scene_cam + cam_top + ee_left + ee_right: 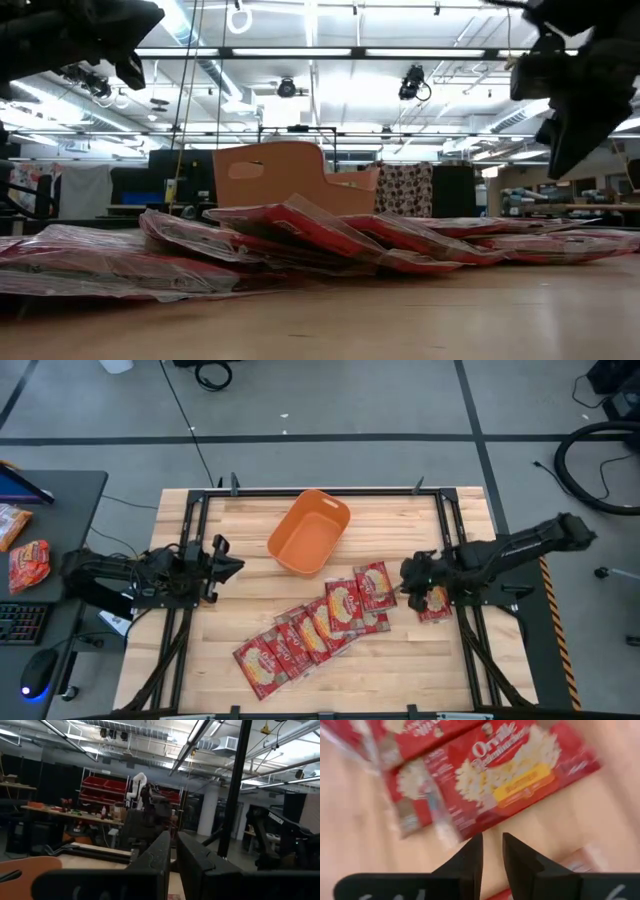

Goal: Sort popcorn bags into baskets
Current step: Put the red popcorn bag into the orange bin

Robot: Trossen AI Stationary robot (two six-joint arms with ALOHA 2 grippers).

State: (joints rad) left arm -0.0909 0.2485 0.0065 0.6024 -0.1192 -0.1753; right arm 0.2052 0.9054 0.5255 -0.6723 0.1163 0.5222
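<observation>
The right pincer, fingers nearly pressed together and pinching nothing, hangs over the popcorn bags fanned along the bench's near middle. It should spread wide, then drop onto one bag's edge. The orange basket sits empty toward the far edge; the left pincer waits at the left edge, nearly closed.

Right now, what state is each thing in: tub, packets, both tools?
Orange tub: upright, empty, no packet inside.
Popcorn packets: overlapping diagonal row lying on the table, outside the tub.
Single packet: apart from the row, partly under the right arm.
Right tool: fingers nearly together, empty, above the packets.
Left tool: nearly closed, empty, at the table's left edge.
</observation>
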